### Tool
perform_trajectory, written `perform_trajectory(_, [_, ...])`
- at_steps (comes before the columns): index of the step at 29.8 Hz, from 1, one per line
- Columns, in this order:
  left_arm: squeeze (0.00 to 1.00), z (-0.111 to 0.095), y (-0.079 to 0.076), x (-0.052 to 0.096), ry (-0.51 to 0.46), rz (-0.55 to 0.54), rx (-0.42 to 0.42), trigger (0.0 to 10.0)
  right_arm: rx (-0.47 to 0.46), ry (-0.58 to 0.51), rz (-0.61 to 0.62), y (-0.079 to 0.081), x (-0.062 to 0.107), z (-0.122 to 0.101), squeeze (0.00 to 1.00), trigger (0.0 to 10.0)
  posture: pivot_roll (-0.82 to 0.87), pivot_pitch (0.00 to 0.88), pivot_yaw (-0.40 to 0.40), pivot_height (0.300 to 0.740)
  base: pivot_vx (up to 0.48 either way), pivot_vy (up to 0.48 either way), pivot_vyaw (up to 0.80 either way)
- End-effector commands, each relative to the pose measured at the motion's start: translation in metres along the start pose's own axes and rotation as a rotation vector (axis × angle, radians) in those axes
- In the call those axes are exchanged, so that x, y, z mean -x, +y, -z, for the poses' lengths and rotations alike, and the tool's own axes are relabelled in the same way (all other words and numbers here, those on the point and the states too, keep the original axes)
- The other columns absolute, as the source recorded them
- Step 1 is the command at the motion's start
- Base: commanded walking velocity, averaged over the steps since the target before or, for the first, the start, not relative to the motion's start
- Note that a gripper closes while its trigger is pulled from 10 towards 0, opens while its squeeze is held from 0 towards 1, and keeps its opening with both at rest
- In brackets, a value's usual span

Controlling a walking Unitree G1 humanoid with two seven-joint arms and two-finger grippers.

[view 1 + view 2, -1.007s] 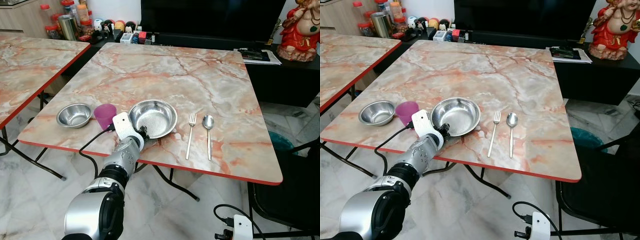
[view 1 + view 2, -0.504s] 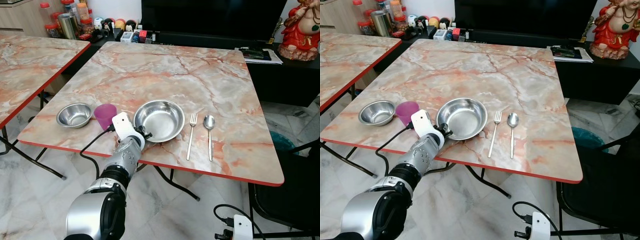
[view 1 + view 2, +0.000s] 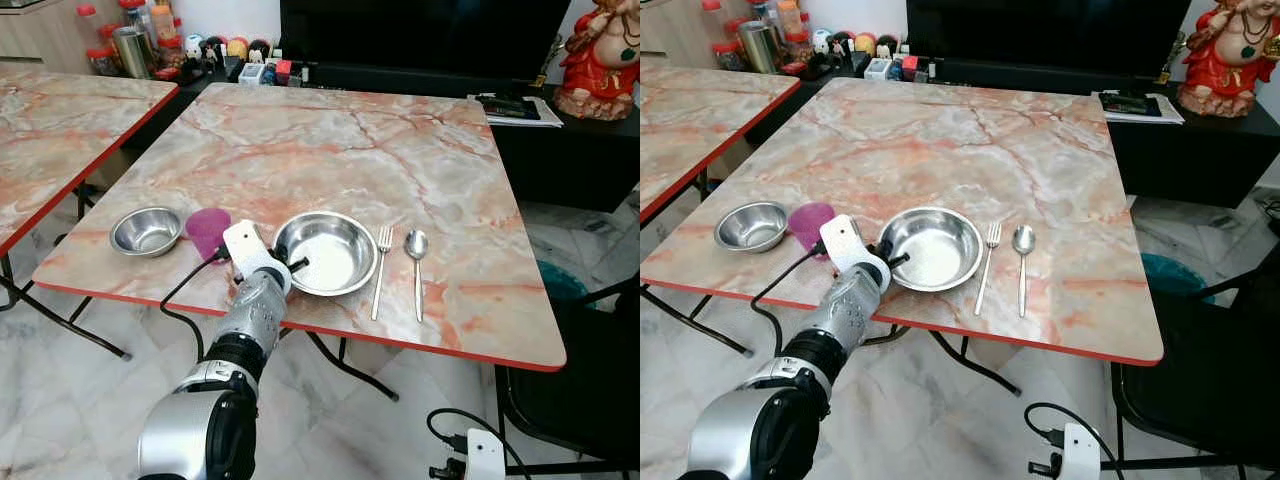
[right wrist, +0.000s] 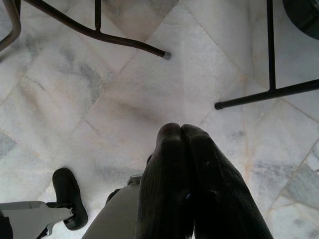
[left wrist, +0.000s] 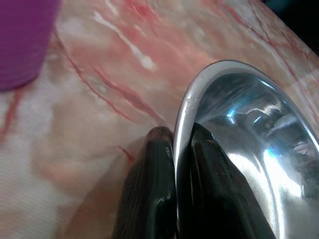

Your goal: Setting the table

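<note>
Positioning the steel plate [image 3: 327, 252] beside the fork [image 3: 379, 270], the left gripper [image 5: 183, 142] pinches its rim; next, release cleanly.

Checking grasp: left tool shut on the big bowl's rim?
Shut: the left tool's fingers pinch the steel bowl's rim, one inside, one outside.

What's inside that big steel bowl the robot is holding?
Nothing: the bowl holds only reflections on bare metal. The left pincer grips its rim, one finger inside, hiding a sliver of the wall.
</note>
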State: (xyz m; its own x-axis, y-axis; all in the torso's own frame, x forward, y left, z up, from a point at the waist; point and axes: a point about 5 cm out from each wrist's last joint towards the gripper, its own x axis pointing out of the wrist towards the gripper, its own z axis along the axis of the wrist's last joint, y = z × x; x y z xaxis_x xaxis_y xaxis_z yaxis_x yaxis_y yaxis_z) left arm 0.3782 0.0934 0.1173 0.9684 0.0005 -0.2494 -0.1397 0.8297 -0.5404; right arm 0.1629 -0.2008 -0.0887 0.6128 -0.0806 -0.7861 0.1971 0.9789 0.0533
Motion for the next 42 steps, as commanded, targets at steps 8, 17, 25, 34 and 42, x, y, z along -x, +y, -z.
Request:
perform_trajectory(8, [0.0,-0.013,-0.018,0.011,-0.183,0.184,0.12,1.7,0.003,-0.007,-0.001,0.0,0.0,-0.002,0.0,10.0,-0.08,0.025,-0.019,0.74,0.0,0.0,0.0])
perform_trajectory(17, [0.0,-0.04,-0.042,0.031,-0.469,0.319,-0.263,10.0,0.001,-0.029,-0.005,0.001,-0.002,-0.009,0.0,10.0,-0.07,0.028,-0.025,0.74,0.0,0.0,0.0])
perform_trajectory(25, [0.0,-0.06,-0.052,0.048,-0.653,0.391,-0.49,10.0,0.004,-0.032,-0.005,0.003,-0.002,-0.009,0.0,10.0,-0.06,0.04,-0.021,0.74,0.0,0.0,0.0])
perform_trajectory(34, [0.0,-0.067,-0.037,0.046,-0.645,0.307,-0.366,10.0,0.004,-0.037,-0.007,0.003,-0.002,-0.009,0.0,10.0,-0.07,0.022,-0.023,0.74,0.0,0.0,0.0])
perform_trajectory(42, [0.0,-0.064,-0.041,0.046,-0.628,0.321,-0.369,10.0,-0.009,-0.03,0.001,0.0,-0.002,-0.01,0.0,10.0,-0.07,0.0,-0.03,0.74,0.0,0.072,-0.14])
